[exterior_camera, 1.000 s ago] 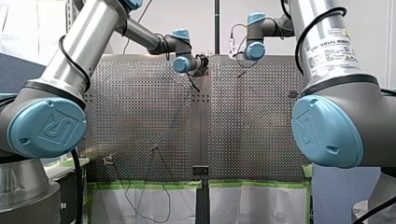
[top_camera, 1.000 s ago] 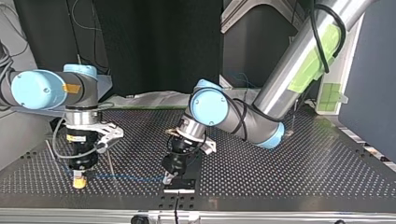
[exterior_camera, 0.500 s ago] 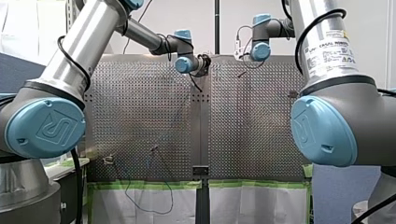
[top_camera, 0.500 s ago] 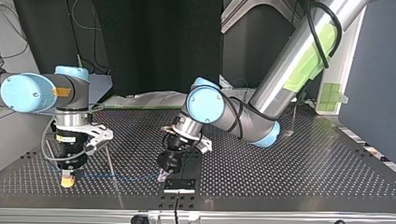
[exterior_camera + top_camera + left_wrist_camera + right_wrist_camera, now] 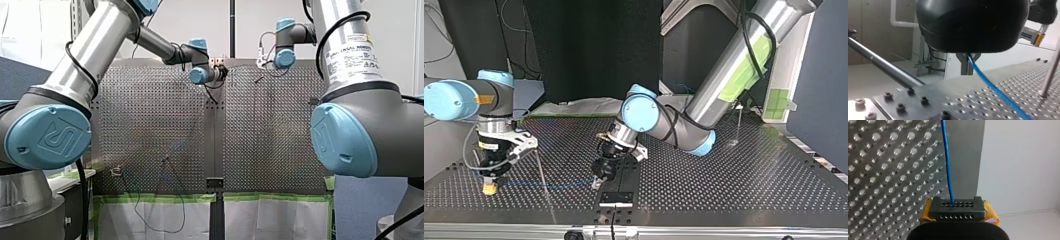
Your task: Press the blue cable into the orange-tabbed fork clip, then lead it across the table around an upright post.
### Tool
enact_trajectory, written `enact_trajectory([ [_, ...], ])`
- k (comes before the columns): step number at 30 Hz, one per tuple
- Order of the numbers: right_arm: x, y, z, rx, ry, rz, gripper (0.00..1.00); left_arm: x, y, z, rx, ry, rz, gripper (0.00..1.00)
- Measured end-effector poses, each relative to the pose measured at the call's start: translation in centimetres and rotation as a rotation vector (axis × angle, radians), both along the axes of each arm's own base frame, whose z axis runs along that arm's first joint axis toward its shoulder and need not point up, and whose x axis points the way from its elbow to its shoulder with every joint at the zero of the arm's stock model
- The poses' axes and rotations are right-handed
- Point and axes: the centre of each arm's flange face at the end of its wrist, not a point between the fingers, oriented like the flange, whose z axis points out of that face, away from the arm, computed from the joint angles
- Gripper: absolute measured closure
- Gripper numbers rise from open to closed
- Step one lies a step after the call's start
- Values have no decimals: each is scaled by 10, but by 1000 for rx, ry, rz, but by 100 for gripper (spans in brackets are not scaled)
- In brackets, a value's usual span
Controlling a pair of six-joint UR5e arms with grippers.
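Note:
A thin blue cable [image 5: 544, 186] runs low over the perforated table [image 5: 734, 185] between my two grippers. My left gripper [image 5: 596, 184], at the top view's middle, is shut on it. In the left wrist view the cable [image 5: 993, 87] leaves the closed metal fingers [image 5: 963, 65] and slants away. My right gripper [image 5: 489, 189], at the top view's left, has yellow pads [image 5: 926, 213] shut on a black connector [image 5: 958, 206] at the cable's [image 5: 948, 165] end. A thin upright post [image 5: 543, 180] stands between the grippers, close to the cable. No orange-tabbed clip is plain in any view.
A second thin post [image 5: 738, 125] stands at the top view's right. A black bracket [image 5: 616, 197] is bolted near the table's edge under my left gripper. Slack cable [image 5: 160, 215] hangs over the front view's near table edge. A slanted grey rod [image 5: 885, 67] lies beside my left gripper.
My right gripper has carried the connector toward the top view's left, drawing the blue cable longer. My left gripper has shifted slightly the same way, still closed on the cable.

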Motion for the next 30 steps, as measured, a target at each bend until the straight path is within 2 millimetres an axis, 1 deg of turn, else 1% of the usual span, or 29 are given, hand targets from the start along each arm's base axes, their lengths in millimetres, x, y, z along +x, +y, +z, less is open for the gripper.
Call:
enact_trajectory([
  [4, -7, -4, -9, 14, 5, -14, 100, 2, -3, -9, 10, 3, 0, 100],
  [7, -11, -8, -20, 32, 11, -21, 100, 5, -5, -16, 17, 4, 1, 100],
  [14, -15, -16, -52, 80, 26, -32, 100, 8, -7, -23, 24, 0, 2, 100],
  [16, -17, -17, -58, 90, 29, -36, 100, 9, -8, -28, 29, 5, 1, 100],
  [20, -20, -19, -70, 110, 37, -41, 100, 11, -13, -47, 56, 20, 0, 100],
  [22, -21, -20, -74, 116, 40, -41, 100, 11, -16, -51, 65, 23, 1, 100],
  [25, -22, -21, -83, 131, 46, -44, 100, 10, -18, -54, 74, 24, 2, 100],
  [30, -26, -19, -110, 176, 60, -51, 100, 6, -22, -56, 91, 20, -2, 100],
])
